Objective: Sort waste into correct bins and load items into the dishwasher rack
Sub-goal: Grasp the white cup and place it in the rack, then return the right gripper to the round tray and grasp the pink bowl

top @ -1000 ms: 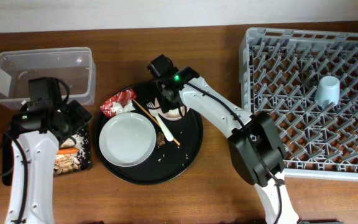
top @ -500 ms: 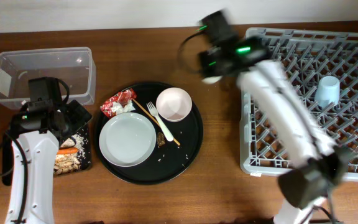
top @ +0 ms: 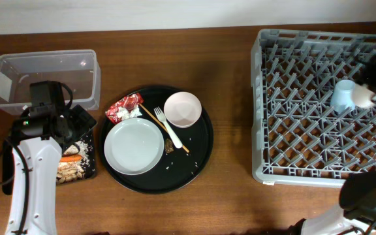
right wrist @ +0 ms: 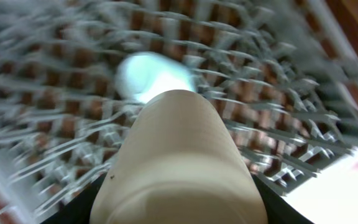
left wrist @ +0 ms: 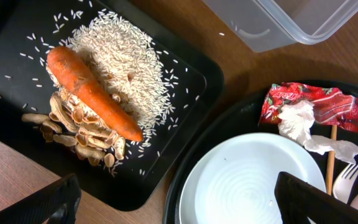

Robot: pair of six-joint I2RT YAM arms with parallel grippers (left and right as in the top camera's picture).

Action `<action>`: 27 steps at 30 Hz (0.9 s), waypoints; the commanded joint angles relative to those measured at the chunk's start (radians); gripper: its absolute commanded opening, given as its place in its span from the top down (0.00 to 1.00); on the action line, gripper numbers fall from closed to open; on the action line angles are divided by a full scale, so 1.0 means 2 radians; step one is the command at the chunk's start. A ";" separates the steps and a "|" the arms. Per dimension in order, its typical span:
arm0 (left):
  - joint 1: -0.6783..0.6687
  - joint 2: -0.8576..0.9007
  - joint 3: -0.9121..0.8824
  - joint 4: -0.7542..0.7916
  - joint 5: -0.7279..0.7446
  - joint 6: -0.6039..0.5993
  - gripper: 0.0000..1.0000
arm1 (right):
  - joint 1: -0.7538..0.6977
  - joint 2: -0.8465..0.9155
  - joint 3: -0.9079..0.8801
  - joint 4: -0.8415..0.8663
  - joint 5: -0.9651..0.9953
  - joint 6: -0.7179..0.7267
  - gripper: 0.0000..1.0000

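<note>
My right gripper (right wrist: 179, 208) is shut on a white cup (right wrist: 179, 155), held above the dishwasher rack (top: 305, 137) near its right side. A light blue cup (top: 343, 94) stands in the rack right beside the white cup (top: 365, 98). My left gripper (left wrist: 179, 211) hangs open and empty over the gap between the flat black bin (left wrist: 179, 93) and the plate (left wrist: 253, 180). That bin holds a carrot (left wrist: 92, 93), rice (left wrist: 126, 59) and beige scraps (left wrist: 82, 127). The red-and-white wrapper (left wrist: 312, 106), fork (top: 168, 127), bowl (top: 182, 109) and plate (top: 133, 147) lie on the round tray.
The clear tub (top: 44, 78) stands at the back left, just behind the left arm. The round black tray (top: 198, 163) sits mid-table with a thin brown stick (top: 154, 116) and a small brown lump (top: 168, 145) on it. The right wrist view is motion-blurred.
The right arm has swung from the round tray across to the rack's right side, carrying the white cup. The left arm has not moved.
</note>
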 commanded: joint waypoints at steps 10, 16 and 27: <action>0.002 -0.008 0.010 -0.001 0.000 0.002 0.01 | -0.087 0.001 -0.174 0.118 -0.048 0.029 0.19; 0.002 -0.008 0.010 -0.001 0.000 0.002 0.01 | -0.084 -0.025 -0.157 0.103 -0.056 0.029 0.07; 0.002 -0.008 0.010 -0.001 0.000 0.002 0.01 | 0.076 -0.167 -0.132 0.107 -0.234 -0.023 0.07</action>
